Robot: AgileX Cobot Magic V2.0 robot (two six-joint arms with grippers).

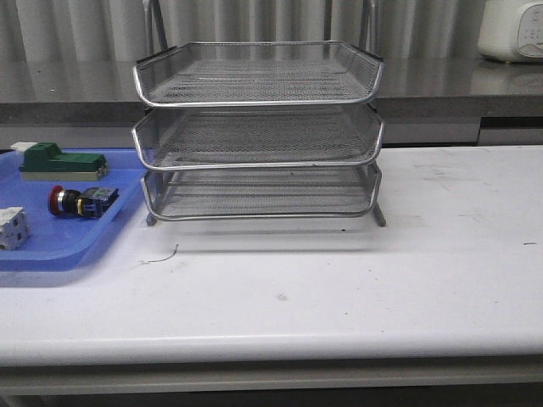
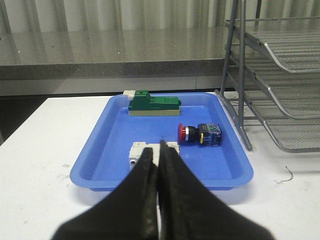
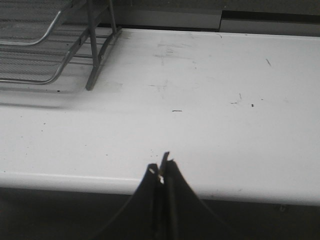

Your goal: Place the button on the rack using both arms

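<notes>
The button (image 1: 81, 202), red mushroom head and black body, lies on its side in the blue tray (image 1: 51, 259) at the left; it also shows in the left wrist view (image 2: 200, 134). The silver wire rack (image 1: 259, 127) stands at the middle back of the table, its three tiers bare; parts of it show in the left wrist view (image 2: 280, 75) and the right wrist view (image 3: 45, 45). My left gripper (image 2: 157, 150) is shut and empty, in front of the tray, short of the button. My right gripper (image 3: 162, 167) is shut and empty over the table's front edge. Neither arm shows in the front view.
In the blue tray (image 2: 95, 155) a green block (image 2: 152, 104) lies at the back and a white block (image 2: 145, 152) at the front, just past my left fingertips. A grey counter (image 1: 441, 85) runs behind the table, with a white appliance (image 1: 513, 30) on it.
</notes>
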